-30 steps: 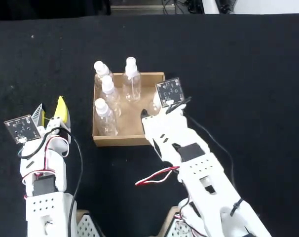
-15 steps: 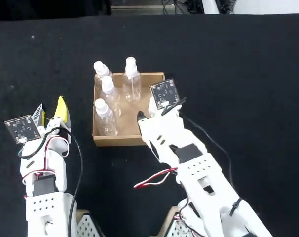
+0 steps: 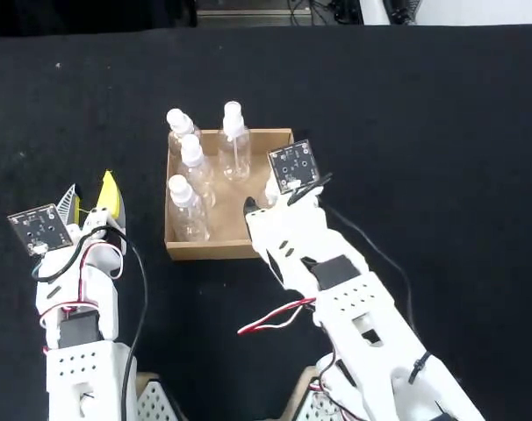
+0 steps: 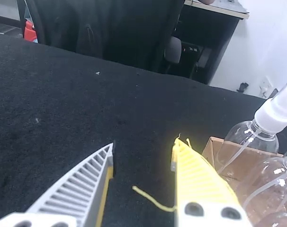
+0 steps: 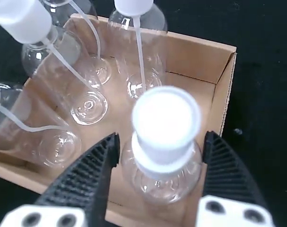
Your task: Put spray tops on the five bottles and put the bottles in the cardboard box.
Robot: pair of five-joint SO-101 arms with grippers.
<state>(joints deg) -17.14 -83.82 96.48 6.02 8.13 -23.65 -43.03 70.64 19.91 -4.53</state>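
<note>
The cardboard box (image 3: 259, 142) stands mid-table with spray-topped clear bottles upright in it: one at the far left corner (image 3: 176, 130), one in front of it (image 3: 192, 159), one at the near left (image 3: 183, 206), one at the far middle (image 3: 234, 133). In the right wrist view, my right gripper (image 5: 160, 137) is part open around the fifth bottle (image 5: 165, 127), white top up, just inside the box wall (image 5: 224, 104); from above, that gripper (image 3: 270, 189) sits over the box's right side. My left gripper (image 3: 90, 197) is open and empty left of the box, its fingertips apart (image 4: 143, 144).
Black cloth covers the table (image 3: 424, 114) with free room on all sides of the box. The left wrist view shows a box corner (image 4: 219, 151) and a bottle (image 4: 257, 137) beside the yellow finger (image 4: 195, 175). A chair stands beyond the far edge.
My right gripper shifted a little left, further over the box, then held still. The left arm has not moved.
</note>
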